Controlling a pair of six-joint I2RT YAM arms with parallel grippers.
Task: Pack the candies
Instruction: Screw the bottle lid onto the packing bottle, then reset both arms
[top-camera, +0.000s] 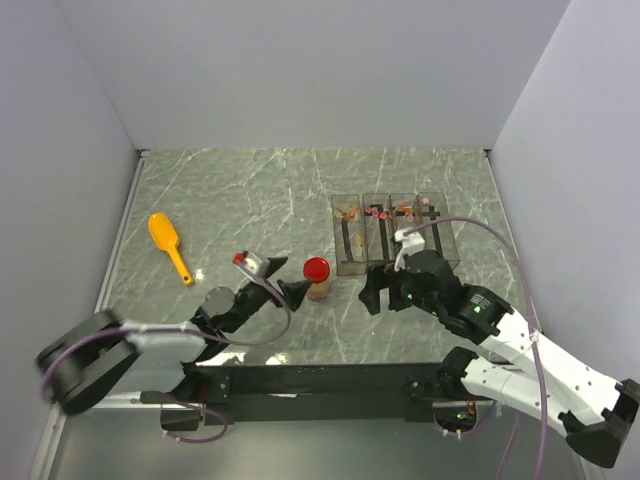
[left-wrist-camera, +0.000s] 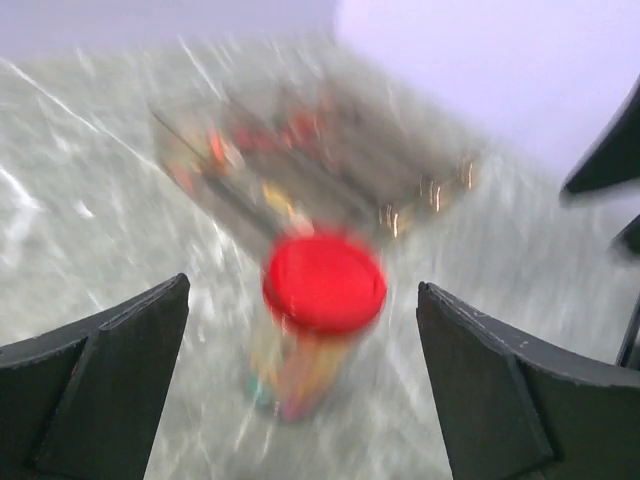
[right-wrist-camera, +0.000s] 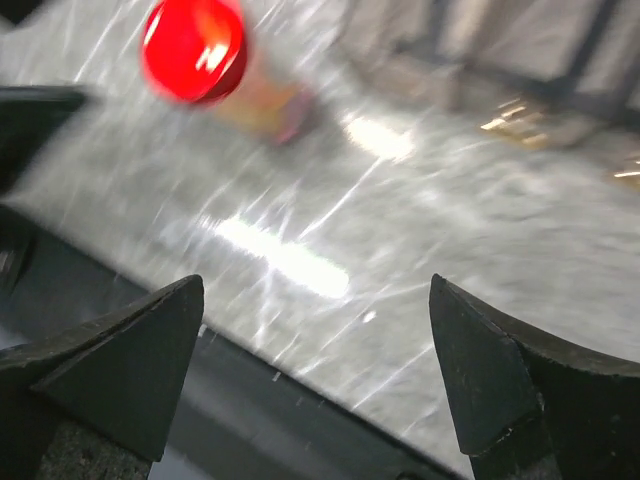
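A grey-green marbled table (top-camera: 220, 200) fills the middle of the overhead view, walled in by pale panels.

The left arm (top-camera: 150, 340) comes in from the lower left corner, lying low and stretched toward the centre of the frame. The right arm (top-camera: 520, 345) rises from the lower right corner, bends, and reaches up and left toward the centre.

The left gripper (left-wrist-camera: 302, 287) is spread wide. Its wrist view shows the two dark fingers (left-wrist-camera: 120, 370) at the lower left and lower right of the frame, with the jar (top-camera: 319, 291) in the gap ahead and touching neither. The right gripper (right-wrist-camera: 316, 282) is also spread wide and holds nothing, with only bare table between its fingers. In the overhead view it hangs just right of the jar, below the bins (top-camera: 352, 262).

The four clear bins stand side by side, right of centre and above the right gripper. The small clear jar stands upright at the centre of the frame between the two grippers, with a round red lid (top-camera: 316, 268) on top. A yellow scoop (top-camera: 170, 245) lies well apart at the left, its handle pointing down and right.

The candies (top-camera: 378, 211) show as small pink and orange specks at the upper ends of the bins. More fill the jar, seen through its wall in the left wrist view as a blur of orange, yellow, pink and blue-green.
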